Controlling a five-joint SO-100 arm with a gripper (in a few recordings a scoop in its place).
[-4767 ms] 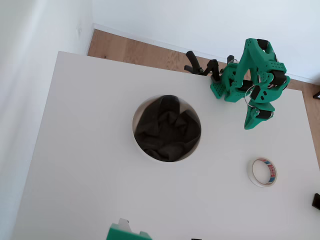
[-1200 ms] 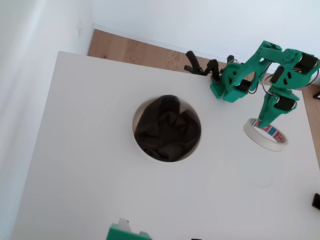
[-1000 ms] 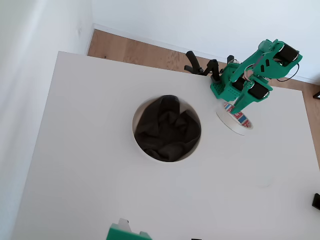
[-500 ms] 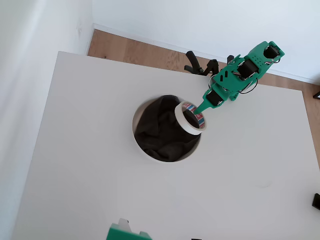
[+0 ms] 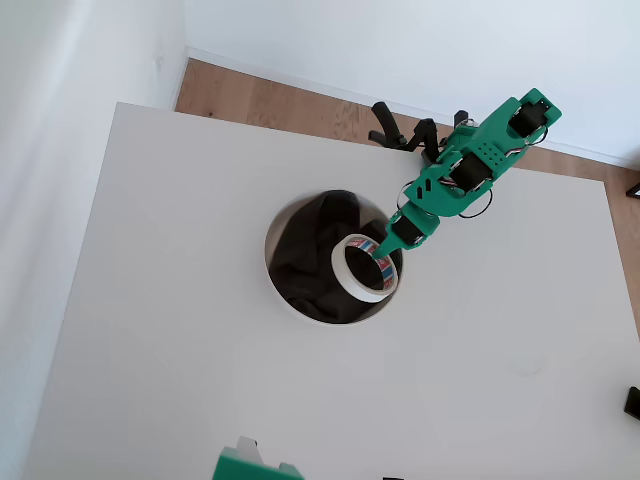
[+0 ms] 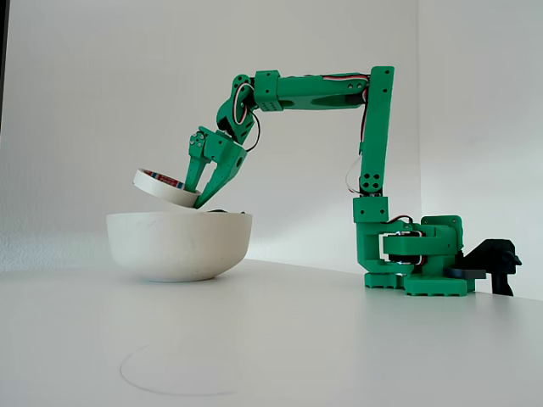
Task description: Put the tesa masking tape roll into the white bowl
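Claw [image 6: 197, 197] pinches tape roll [image 5: 360, 268] by its wall, tilted over bowl [image 6: 178, 246]; roll likely light, stiff, drop-safe.

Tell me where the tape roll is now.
In the overhead view the tape roll hangs in the tool over the white bowl's right half, above its rim.

White bowl [image 6: 178, 244] wall hides its dark cloth in the fixed view; the gripper [image 6: 200, 201] fingertips show just above the rim. Overhead, tesa masking tape roll [image 5: 361, 269] covers part of the cloth; its core print is too small to read.
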